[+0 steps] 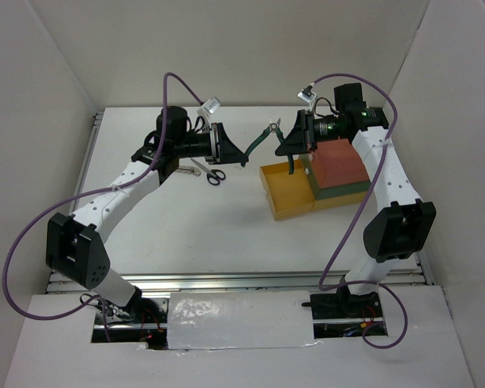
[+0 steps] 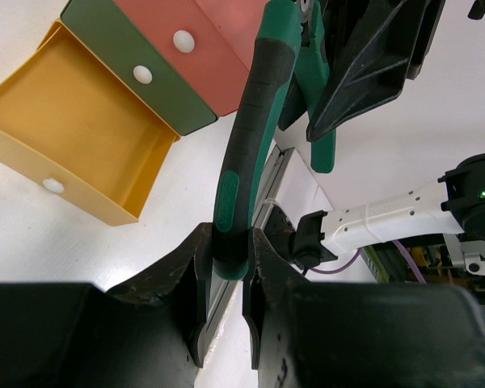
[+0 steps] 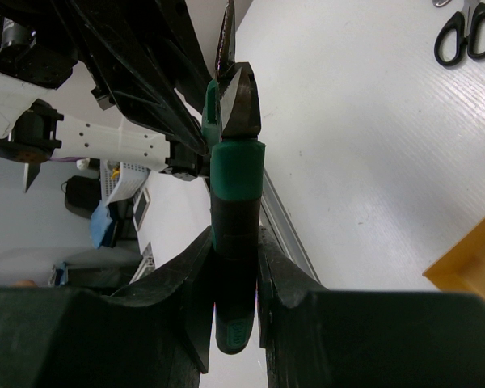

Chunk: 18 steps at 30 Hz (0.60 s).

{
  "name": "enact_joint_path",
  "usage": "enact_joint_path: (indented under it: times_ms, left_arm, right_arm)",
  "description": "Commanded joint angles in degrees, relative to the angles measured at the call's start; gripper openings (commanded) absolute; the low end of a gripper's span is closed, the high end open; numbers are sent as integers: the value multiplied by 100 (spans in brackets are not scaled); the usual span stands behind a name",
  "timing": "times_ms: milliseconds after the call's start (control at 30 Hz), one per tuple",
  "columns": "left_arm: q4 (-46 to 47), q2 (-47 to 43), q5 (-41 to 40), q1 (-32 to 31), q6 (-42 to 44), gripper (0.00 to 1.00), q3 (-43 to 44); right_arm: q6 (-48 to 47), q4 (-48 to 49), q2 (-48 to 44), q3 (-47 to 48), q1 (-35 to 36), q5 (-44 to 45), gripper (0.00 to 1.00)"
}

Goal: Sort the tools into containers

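Observation:
The green-handled pliers (image 1: 263, 139) hang in the air between both grippers, left of the containers. My left gripper (image 1: 241, 158) is shut on the end of one handle (image 2: 244, 137), which sits pinched between its fingers (image 2: 257, 279). My right gripper (image 1: 288, 147) is shut on the other handle (image 3: 235, 202), with the pliers' head (image 3: 236, 97) pointing away. The containers are a stack: red top (image 1: 339, 162), dark green middle (image 2: 137, 74), and a yellow bottom drawer (image 1: 284, 192) pulled open with nothing in it. Black-handled scissors (image 1: 213, 176) lie on the table below the left gripper.
White walls enclose the table on three sides. A metal rail (image 1: 226, 279) runs along the near edge. Purple cables (image 1: 20, 242) loop beside both arms. The scissors (image 3: 466, 34) also show at the top right of the right wrist view.

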Motion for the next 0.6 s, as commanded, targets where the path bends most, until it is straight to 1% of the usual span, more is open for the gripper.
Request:
enact_joint_path:
  times_ms: [0, 33, 67, 100, 167, 200, 367, 400, 433, 500, 567]
  left_arm:
    - [234, -44, 97, -18, -54, 18, 237]
    - [224, -44, 106, -27, -54, 15, 246]
    - [207, -44, 88, -44, -63, 8, 264]
    - [181, -62, 88, -45, -89, 5, 255]
    - [172, -80, 79, -53, -151, 0, 255]
    - [172, -88, 62, -53, -160, 0, 246]
    - [-232, -159, -35, -27, -142, 0, 185]
    - [-285, -159, -52, -18, -99, 0, 176]
    - [-364, -176, -96, 17, -98, 0, 159]
    - [-513, -176, -149, 78, -37, 0, 150]
    - [-628, -150, -141, 166, -63, 0, 124]
  right_arm:
    - [-7, -22, -45, 89, 26, -114, 14]
    - [11, -4, -45, 98, 27, -78, 21]
    - [37, -4, -53, 98, 27, -43, 30]
    - [81, 13, -62, 107, 18, 53, 43]
    - [143, 40, -97, 115, 26, 211, 57]
    - [160, 57, -132, 133, 27, 342, 66]
    - [301, 75, -220, 291, -52, 923, 82]
    - [353, 101, -221, 309, -96, 1020, 83]
    - [406, 119, -238, 378, -201, 1203, 89]
    - [442, 128, -264, 467, -289, 1380, 93]
    - [459, 154, -317, 598, -447, 1626, 94]
